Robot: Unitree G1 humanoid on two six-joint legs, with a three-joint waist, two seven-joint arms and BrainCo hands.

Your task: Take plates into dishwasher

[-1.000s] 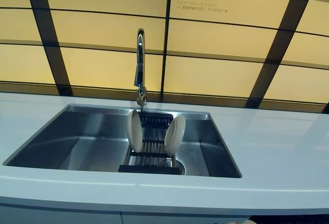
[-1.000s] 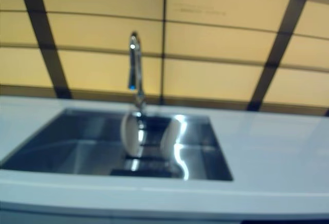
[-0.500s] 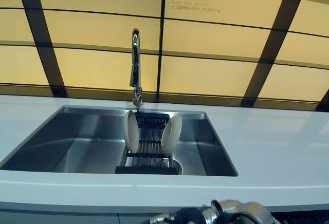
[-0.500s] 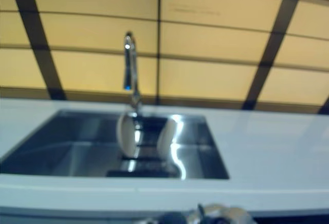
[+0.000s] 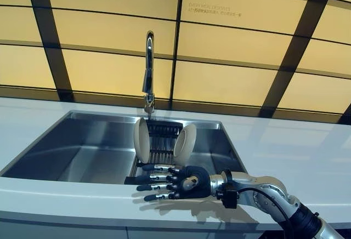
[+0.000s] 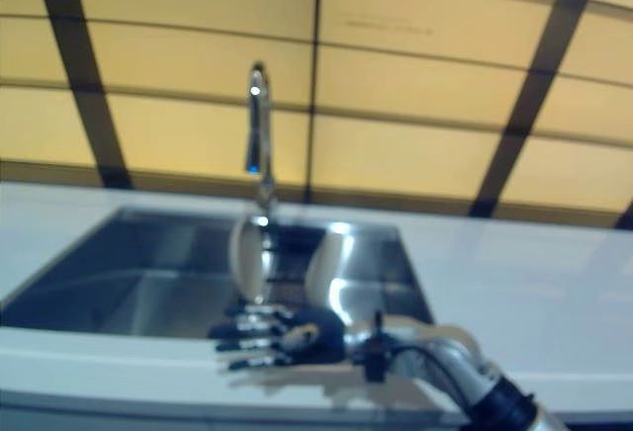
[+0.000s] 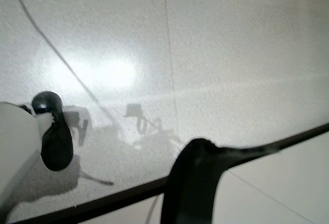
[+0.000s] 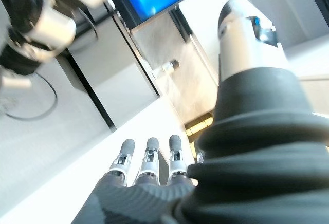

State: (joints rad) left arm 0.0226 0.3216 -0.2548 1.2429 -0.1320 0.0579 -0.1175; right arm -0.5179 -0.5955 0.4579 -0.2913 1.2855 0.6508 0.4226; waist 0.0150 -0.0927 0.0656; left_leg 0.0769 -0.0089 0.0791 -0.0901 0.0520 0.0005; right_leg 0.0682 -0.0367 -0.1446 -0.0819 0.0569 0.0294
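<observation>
1. Just beyond the fingertips of the right hand [image 5: 181, 182], standing on edge in the sink [image 5: 82, 151] rack [image 5: 159, 165]: two plates [image 5: 141, 139], faces turned toward each other.
2. Fingers straight, spread, holding nothing, hovering over the counter [image 5: 296, 157] edge.
3. Left hand out of sight; right clearly nearer.

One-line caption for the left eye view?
Right hand open above the counter edge, before two plates standing in the sink rack.

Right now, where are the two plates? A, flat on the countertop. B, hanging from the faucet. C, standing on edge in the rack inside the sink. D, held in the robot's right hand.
C: both plates stand on edge in the dark rack inside the sink, while the right hand hovers over the counter edge, fingers straight, holding nothing.
</observation>
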